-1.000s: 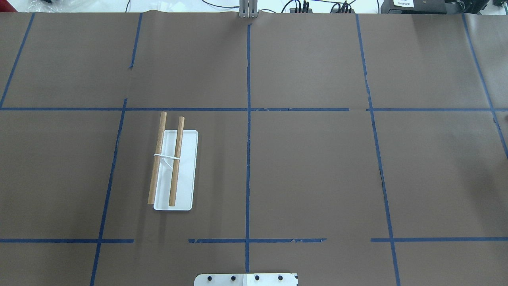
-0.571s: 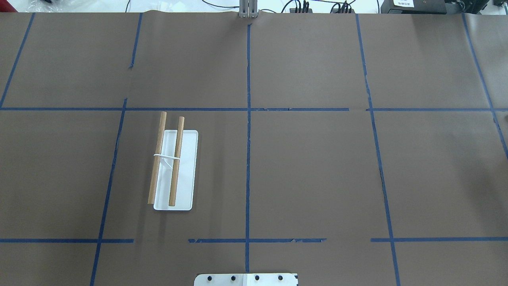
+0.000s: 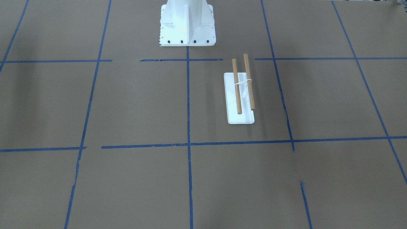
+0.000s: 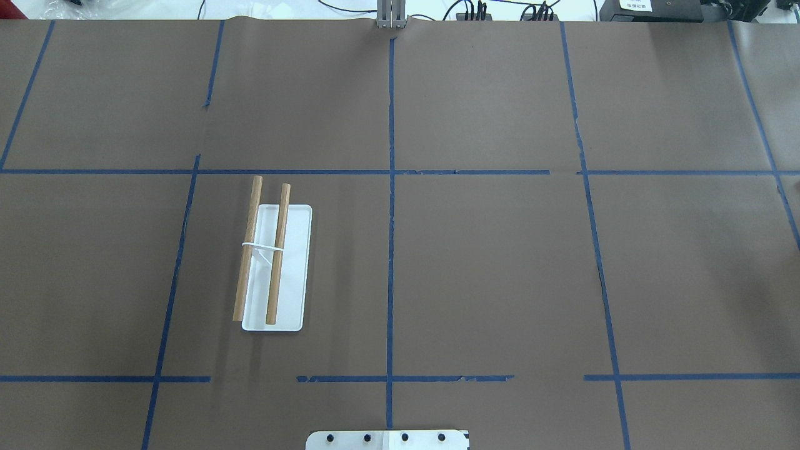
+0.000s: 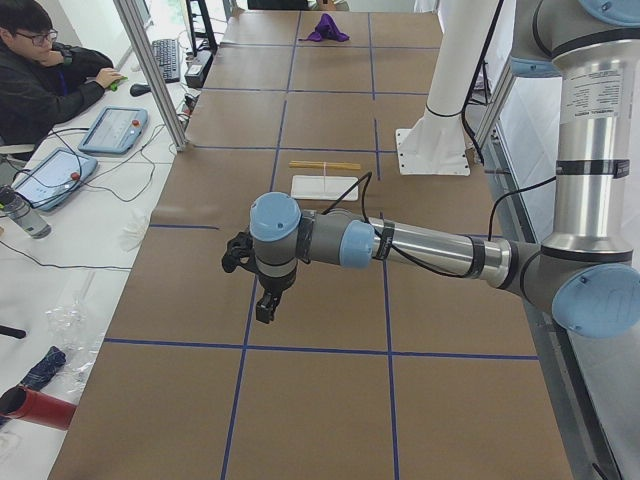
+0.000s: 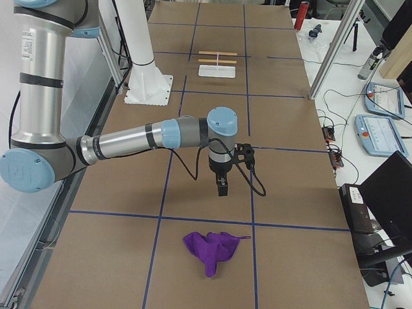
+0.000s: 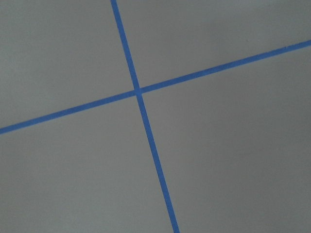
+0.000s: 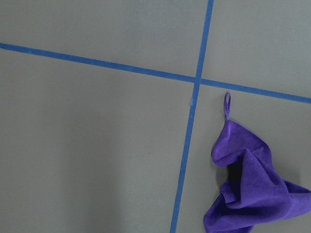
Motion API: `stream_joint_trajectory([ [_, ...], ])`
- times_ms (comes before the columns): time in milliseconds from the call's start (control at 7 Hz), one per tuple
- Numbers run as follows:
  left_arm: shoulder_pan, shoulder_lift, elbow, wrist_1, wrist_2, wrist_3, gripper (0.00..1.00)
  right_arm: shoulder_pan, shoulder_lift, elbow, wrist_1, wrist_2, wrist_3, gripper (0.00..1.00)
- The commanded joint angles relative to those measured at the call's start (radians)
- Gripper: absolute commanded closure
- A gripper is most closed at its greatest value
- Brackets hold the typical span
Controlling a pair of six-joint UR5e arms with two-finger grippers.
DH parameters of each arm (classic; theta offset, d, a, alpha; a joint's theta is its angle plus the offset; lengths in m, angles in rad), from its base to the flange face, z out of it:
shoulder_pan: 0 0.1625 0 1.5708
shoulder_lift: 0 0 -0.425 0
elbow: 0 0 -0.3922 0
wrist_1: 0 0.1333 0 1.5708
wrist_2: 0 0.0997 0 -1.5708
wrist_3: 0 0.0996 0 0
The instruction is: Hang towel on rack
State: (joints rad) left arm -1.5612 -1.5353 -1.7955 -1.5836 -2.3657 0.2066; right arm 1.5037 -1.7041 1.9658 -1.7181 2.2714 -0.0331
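Nearest the right end edge of the surface [image 6: 302, 193], the towel [image 6: 212, 251] lay crumpled and unheld with its loop exposed, judged free for pick-up. The right claw [image 6: 222, 188] hung pointing down just short of it, probably staged for a descent; whether it was wide or narrow could not be told. Farther along, left of centre, the rack [image 4: 273, 262] stood with both rods bare to take a drape. Toward the left end edge, the left claw [image 5: 266, 305] hung well apart from the rack, wide open. Neither wrist view showed fingers. The overhead and front views cut off the towel.
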Motion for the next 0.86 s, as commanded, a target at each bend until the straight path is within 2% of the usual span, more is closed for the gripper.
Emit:
stream_joint_trajectory([
  [0, 0.000, -0.029, 0.028, -0.138, 0.000, -0.001, 0.00, 0.001, -0.026, 0.008, 0.023, 0.011, 0.004, 0.00],
  [143, -0.002, -0.025, 0.037, -0.183, -0.004, -0.001, 0.00, 0.001, -0.023, -0.007, 0.025, 0.011, 0.002, 0.00],
  [429, 0.000, -0.023, 0.039, -0.190, -0.004, 0.002, 0.00, 0.000, -0.017, -0.005, 0.028, 0.010, -0.011, 0.00],
  [571, -0.002, -0.022, 0.038, -0.190, -0.004, 0.004, 0.00, 0.001, -0.044, -0.015, 0.088, 0.001, -0.028, 0.00],
  [714, -0.002, -0.022, 0.038, -0.190, -0.004, 0.002, 0.00, 0.001, -0.052, -0.074, 0.189, -0.028, -0.053, 0.00],
])
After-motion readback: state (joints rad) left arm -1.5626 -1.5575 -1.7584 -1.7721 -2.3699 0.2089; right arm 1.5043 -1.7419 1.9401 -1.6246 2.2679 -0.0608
